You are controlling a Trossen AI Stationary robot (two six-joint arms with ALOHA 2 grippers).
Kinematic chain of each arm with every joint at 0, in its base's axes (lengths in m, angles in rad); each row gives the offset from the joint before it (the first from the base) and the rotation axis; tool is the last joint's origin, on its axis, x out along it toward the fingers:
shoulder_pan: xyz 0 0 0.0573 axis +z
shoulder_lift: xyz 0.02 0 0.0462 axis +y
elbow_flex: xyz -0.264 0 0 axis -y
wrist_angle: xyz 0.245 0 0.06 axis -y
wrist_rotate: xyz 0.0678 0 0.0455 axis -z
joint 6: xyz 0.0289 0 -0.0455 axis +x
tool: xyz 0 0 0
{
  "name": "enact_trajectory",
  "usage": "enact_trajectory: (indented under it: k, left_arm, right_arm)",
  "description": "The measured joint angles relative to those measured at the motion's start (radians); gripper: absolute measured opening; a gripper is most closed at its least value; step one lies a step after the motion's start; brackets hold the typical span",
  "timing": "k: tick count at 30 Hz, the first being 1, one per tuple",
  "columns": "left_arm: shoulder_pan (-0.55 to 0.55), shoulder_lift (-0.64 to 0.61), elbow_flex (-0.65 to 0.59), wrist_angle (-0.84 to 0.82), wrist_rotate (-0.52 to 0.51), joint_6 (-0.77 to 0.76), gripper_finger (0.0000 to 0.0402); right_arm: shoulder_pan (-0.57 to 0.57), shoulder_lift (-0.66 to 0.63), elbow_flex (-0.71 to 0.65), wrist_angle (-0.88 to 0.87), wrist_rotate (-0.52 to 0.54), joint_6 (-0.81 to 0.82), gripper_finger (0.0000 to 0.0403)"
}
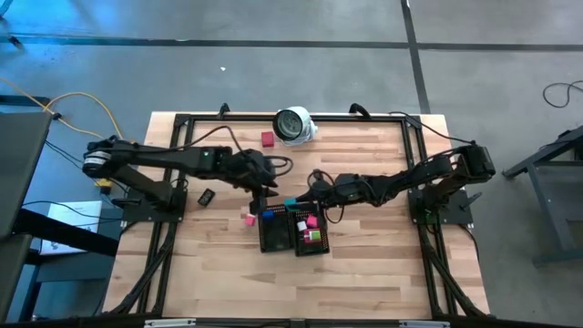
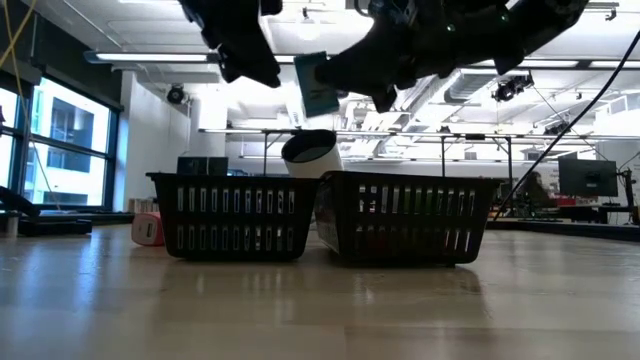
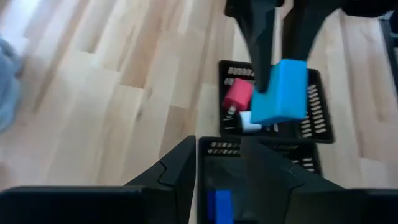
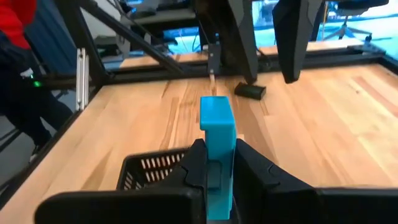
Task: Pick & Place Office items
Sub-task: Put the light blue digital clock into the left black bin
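at the near middle of the pale wood-plank tabletop (image 1: 364,264) two black rectangular mesh trays sit side by side, their slotted walls touching or nearly so: the left tray (image 1: 272,230) holds a blue piece (image 1: 269,217), the right tray (image 1: 311,232) holds pink pieces (image 1: 310,221) and a green piece (image 1: 315,236) with a small white piece (image 3: 249,124) among them. just at nine o'clock of the left tray a small pink piece (image 1: 250,220) lies on the wood. above the seam between the trays the right end effector (image 1: 303,197) is clamped shut on a smooth, boxy light-blue block (image 4: 217,134), held upright and clear of the trays. the left end effector (image 1: 264,193) hangs just beside it at nine o'clock, its dark fingers part-way apart with nothing between them. farther toward nine o'clock a flat dark oblong item (image 1: 206,196) lies on the planks. at the far edge, twelve o'clock, a red piece (image 1: 267,138) sits just beside a large round white-and-grey object (image 1: 294,125).
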Motion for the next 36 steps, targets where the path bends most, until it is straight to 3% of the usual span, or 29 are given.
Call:
enact_trajectory:
  k: [10, 36]
  left_arm:
    - [0.001, 0.078, 0.077, -0.016, 0.087, -0.009, 0.0122]
    - [-0.049, 0.153, 0.124, 0.002, 0.092, 0.012, 0.0122]
  right_arm:
    - [0.0, 0.0, 0.0, -0.032, -0.007, 0.007, 0.0034]
    - [0.0, 0.001, 0.0, -0.026, -0.007, -0.007, 0.0034]
